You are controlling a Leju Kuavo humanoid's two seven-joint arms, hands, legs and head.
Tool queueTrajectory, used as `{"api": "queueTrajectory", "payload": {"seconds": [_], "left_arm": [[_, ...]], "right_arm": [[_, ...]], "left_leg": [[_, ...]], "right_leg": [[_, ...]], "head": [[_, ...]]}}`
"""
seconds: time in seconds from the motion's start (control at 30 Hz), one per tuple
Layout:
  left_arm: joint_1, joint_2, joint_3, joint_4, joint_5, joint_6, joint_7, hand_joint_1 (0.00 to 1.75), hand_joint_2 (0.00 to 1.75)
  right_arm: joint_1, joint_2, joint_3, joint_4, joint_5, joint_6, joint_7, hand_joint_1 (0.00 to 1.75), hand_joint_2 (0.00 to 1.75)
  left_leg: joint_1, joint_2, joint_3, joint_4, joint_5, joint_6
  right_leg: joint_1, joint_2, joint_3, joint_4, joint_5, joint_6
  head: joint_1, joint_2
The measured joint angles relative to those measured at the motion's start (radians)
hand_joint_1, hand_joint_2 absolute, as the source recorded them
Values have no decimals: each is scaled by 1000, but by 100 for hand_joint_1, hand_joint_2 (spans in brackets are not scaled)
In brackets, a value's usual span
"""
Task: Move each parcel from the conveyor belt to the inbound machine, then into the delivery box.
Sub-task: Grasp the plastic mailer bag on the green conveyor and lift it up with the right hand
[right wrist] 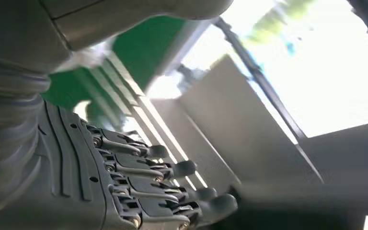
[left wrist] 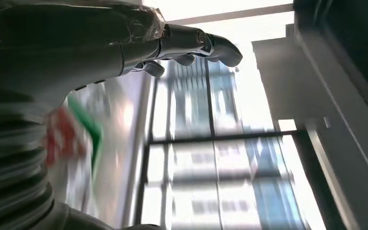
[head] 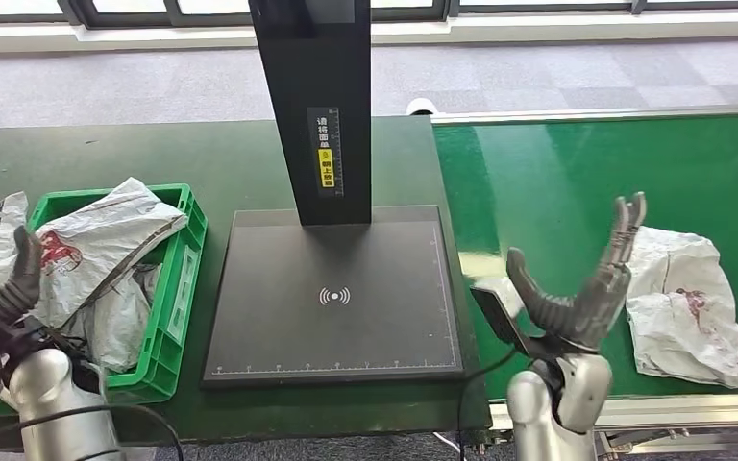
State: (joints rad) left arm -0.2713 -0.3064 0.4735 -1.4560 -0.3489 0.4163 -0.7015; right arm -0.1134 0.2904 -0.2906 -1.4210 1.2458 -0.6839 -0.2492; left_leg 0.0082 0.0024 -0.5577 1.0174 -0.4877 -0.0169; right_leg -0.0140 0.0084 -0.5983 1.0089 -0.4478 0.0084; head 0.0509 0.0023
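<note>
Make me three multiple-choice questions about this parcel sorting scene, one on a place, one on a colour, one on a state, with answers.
1. Where does the parcel nearest the right hand lie?
A. on the scanner plate
B. on the conveyor belt
C. on the floor

2. What colour is the delivery box?
A. green
B. blue
C. red

3. The right hand is:
A. gripping a parcel
B. closed in a fist
C. open, holding nothing

Answers:
1 B: the parcel lies on the conveyor belt.
2 A: the delivery box has green walls.
3 C: the right hand has spread fingers.
</note>
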Motion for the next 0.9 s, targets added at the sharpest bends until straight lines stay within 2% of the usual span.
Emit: {"api": "queueTrajectory", "payload": {"seconds": [0.07, 0.1, 0.17, 0.27, 0.43, 0.67, 0.77, 0.9], "left_arm": [[113, 2, -152, -85, 98, -171, -3, 0, 175], [161, 3, -214, -118, 121, -211, -4, 0, 175], [233, 8, -304, -161, 170, -231, -4, 0, 175], [300, 17, -379, -189, 219, -249, -3, 0, 175], [349, 23, -442, -209, 230, -255, -2, 0, 175], [387, 24, -467, -224, 225, -257, -2, 0, 175], [397, 24, -476, -232, 217, -255, -2, 0, 175], [406, 24, -481, -242, 215, -254, -2, 0, 175]], "right_arm": [[-69, -57, -75, 190, 114, -4, 140, 0, 175], [-93, -84, -108, 260, 134, -6, 176, 0, 175], [-134, -129, -165, 365, 173, -8, 234, 0, 175], [-184, -195, -234, 493, 232, -12, 316, 0, 175], [-241, -268, -299, 633, 271, -16, 376, 0, 175], [-325, -386, -281, 859, 301, 4, 588, 0, 175], [-357, -424, -246, 940, 301, 46, 626, 0, 175], [-381, -449, -223, 1001, 301, 58, 634, 0, 175]], "left_leg": [[-2, -6, -2, 1, 1, 3], [-3, -9, -3, 1, 1, 4], [-4, -10, -3, 1, 1, 5], [-6, -8, -3, 1, 0, 6], [-6, -8, -4, 0, 0, 6], [-5, -8, -4, 0, 0, 5], [-5, -8, -3, 0, 0, 5], [-5, -8, -3, 0, 0, 5]], "right_leg": [[-1, -6, 2, -1, -1, 2], [-2, -8, 2, -1, -1, 4], [-4, -9, 1, -1, -1, 5], [-5, -7, 0, -1, -1, 5], [-4, -7, 0, -1, -1, 5], [-4, -7, 0, -1, -1, 5], [-5, -6, 0, -1, -1, 5], [-5, -7, 0, -1, -1, 5]], "head": [[0, 0], [1, 0], [1, 0], [1, 0], [1, 0], [1, 0], [1, 0], [1, 0]]}}
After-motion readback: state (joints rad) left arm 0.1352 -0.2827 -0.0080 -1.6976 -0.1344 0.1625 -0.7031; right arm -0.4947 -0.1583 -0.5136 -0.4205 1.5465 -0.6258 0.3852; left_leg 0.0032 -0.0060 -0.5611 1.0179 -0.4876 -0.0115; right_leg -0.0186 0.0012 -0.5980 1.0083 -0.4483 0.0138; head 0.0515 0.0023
